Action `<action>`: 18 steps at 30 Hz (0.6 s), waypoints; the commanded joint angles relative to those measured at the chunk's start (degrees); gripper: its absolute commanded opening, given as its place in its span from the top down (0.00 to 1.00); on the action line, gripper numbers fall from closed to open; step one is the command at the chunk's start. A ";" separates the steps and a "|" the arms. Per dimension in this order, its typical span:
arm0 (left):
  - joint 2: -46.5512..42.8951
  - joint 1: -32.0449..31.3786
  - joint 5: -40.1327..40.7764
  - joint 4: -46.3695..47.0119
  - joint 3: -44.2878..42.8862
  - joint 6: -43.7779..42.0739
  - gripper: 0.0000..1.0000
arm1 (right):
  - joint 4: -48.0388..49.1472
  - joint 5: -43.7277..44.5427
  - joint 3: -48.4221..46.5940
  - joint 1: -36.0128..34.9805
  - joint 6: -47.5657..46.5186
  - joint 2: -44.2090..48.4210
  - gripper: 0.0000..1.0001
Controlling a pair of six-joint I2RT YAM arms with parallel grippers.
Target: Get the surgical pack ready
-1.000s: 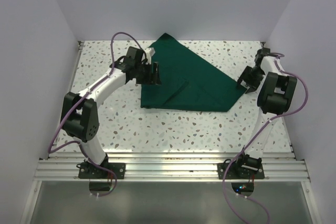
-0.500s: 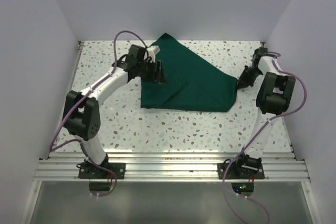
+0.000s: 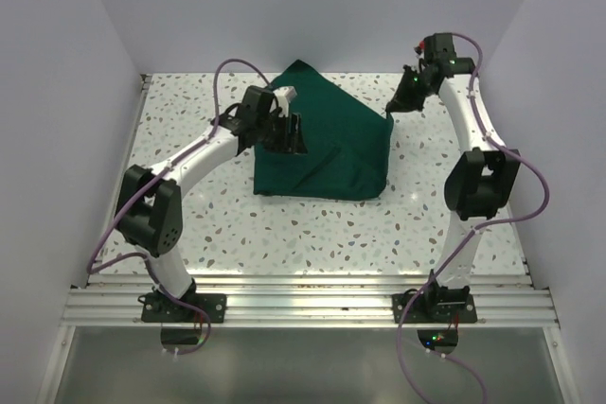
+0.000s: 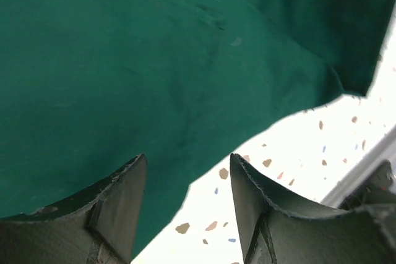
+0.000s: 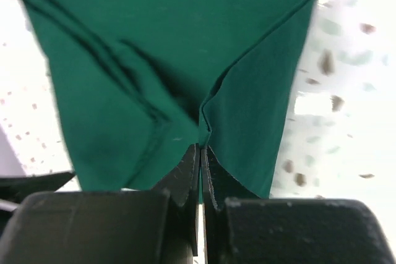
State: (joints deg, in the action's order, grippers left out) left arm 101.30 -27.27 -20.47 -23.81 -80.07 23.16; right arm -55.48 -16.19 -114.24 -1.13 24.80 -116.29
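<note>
Find the surgical pack (image 3: 322, 153), a dark green cloth, on the far middle of the tabletop (image 3: 322, 234), folded over into a loose, roughly 4-sided bundle with 1 corner drawn up off the tabletop. See the right pincer (image 5: 201, 153) pinched tight on that corner, high above the tabletop's far right, with 2 layers of cloth draping away from the closed tips like a tent. See the left pincer (image 4: 189, 171) standing about half wide with nothing between its tips, well up over the tabletop's far left of middle, well above the cloth and not gripping. Nothing else of the pack in view; cannot tell of anything hidden under the folds.

Judge the cloth light, soft and limp, with no stiffness of its own: bound to sag, drag and fold wherever unsupported, and likely to slide a little on the smooth tabletop. Not fragile, and not slippery in a tight pinch. Take hold at a corner or along a hemmed edge, catching every layer meant to move and none of the others. Avoid the middle, hard to pinch flat against the tabletop. Probably best handled with a 2nd hold or a press from the left pincer, to stop the rest trailing after the raised corner.
</note>
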 commanded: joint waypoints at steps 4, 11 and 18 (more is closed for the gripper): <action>-4.00 3.36 14.54 -6.06 -3.15 1.71 0.39 | -1.65 -5.26 -9.24 -6.77 4.56 0.72 1.00; -5.49 8.27 19.15 -10.11 -0.53 1.28 0.39 | 1.34 -6.40 -15.04 -14.95 6.84 -4.20 1.00; -6.99 9.25 25.73 -11.69 3.24 3.47 0.37 | 3.89 -7.72 -22.42 -20.23 7.55 -11.14 1.00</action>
State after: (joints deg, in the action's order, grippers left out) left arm 97.43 -18.22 0.40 -34.20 -79.18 24.95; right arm -54.35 -20.84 -131.94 -19.88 30.59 -125.38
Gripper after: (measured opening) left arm 0.621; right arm 0.011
